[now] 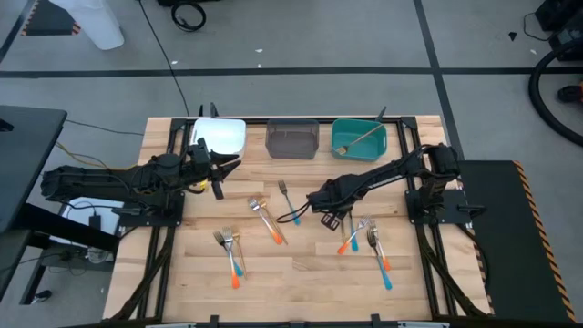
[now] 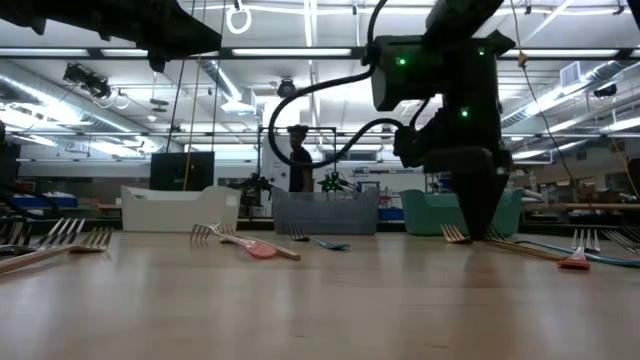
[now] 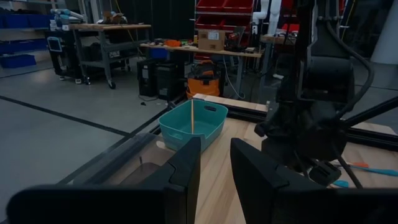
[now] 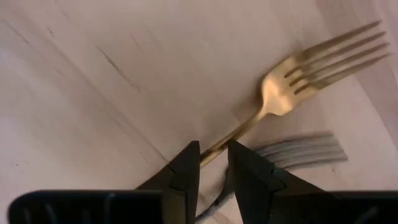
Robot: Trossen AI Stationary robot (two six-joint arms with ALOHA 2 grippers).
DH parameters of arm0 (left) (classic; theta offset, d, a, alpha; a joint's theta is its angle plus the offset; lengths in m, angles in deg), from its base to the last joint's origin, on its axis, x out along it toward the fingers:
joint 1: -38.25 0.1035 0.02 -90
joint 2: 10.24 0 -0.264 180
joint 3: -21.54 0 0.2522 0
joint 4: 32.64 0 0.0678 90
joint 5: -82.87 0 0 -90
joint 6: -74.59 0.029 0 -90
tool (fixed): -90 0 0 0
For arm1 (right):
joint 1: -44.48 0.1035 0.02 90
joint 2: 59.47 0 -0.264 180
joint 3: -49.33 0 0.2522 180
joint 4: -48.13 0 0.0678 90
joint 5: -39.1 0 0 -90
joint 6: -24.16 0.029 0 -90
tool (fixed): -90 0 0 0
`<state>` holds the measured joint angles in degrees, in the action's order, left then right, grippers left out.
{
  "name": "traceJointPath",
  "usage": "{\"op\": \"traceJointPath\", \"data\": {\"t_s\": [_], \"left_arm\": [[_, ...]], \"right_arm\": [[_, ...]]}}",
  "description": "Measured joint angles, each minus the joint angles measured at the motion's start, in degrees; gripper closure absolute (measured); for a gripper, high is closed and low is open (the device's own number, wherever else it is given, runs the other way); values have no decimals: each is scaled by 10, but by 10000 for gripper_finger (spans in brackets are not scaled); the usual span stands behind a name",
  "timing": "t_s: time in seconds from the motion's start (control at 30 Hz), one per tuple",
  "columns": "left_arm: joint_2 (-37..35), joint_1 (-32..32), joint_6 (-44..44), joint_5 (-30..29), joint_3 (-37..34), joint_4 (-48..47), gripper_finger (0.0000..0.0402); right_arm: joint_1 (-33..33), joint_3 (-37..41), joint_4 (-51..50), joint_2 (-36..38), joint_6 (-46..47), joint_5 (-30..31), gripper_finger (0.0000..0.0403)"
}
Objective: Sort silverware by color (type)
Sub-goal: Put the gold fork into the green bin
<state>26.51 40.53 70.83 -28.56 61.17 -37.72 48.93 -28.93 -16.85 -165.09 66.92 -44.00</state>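
Right gripper (image 4: 212, 160), low over the table centre, has narrow jaws parted around the gold fork (image 4: 292, 81) handle; a silver fork (image 4: 298, 151) lies touching beneath; risk: dragging both. Left gripper (image 3: 214, 163) hovers, slightly parted, empty.

Grey concrete floor (image 1: 301, 36) with dark tape lines around a light wood-plank table (image 1: 291, 273) in a black metal frame; black cables (image 1: 187, 14) lie on the floor at the far side. Behind the table is an open workshop with long ceiling strip lights (image 2: 90, 52), a person (image 2: 299, 158) standing far back, and shelves of blue bins (image 3: 25, 18). Also a metal workbench (image 3: 102, 37), red racking (image 3: 227, 15) and an orange shop vacuum (image 3: 205, 84).
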Motion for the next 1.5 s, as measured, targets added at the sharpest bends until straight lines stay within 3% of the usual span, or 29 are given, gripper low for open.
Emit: {"op": "traceJointPath", "data": {"t_s": [0.47,0.87,1.0,1.4,1.5], "left_arm": [[0,0,-1,0,0,0,306],[0,0,-1,0,0,0,306],[0,0,-1,0,0,0,306],[0,0,0,0,0,0,306],[0,0,0,0,0,0,306]], "right_arm": [[9,0,41,0,3,-18,331],[6,3,43,-2,36,-28,262],[6,3,50,-2,27,-27,258],[6,7,88,-2,-19,-23,380],[8,3,108,-2,-35,-23,389]]}}
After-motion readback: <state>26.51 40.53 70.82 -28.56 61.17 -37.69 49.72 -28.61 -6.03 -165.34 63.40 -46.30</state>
